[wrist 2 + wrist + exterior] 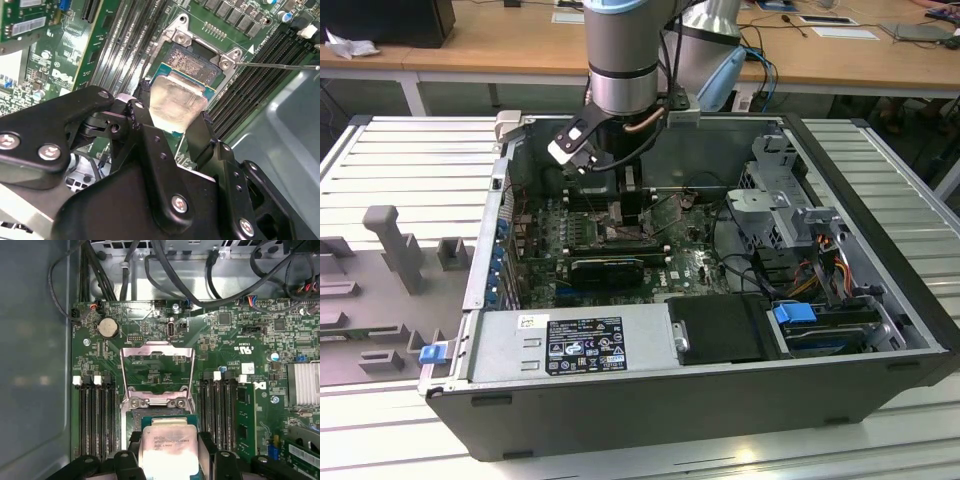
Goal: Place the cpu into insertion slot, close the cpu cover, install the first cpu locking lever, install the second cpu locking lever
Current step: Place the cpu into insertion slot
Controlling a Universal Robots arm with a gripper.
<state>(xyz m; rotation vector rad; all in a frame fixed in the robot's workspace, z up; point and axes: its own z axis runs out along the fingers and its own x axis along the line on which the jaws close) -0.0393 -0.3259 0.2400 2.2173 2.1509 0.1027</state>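
- While the gripper (174, 114) is clamped on the cpu (175, 95), it pinches two opposite edges. This leaves the silvery face bare and the chip roughly level, which suits seating it.
- Just beyond, the insertion slot (194, 61) lies uncovered near the middle of the motherboard (225, 340). The chip overlaps its near edge, and I cannot tell whether they touch.
- At the slot's corner, a thin metal lever (280, 65) stands swung aside, apparently so nothing blocks the opening.
- Farther on, the cpu cover (157, 349) is folded back from its hinge, its cut-out showing bare board.
- Memory slots (95, 415) flank both sides.
- Black cables (165, 275) hang along the far wall of the computer case (670, 420).
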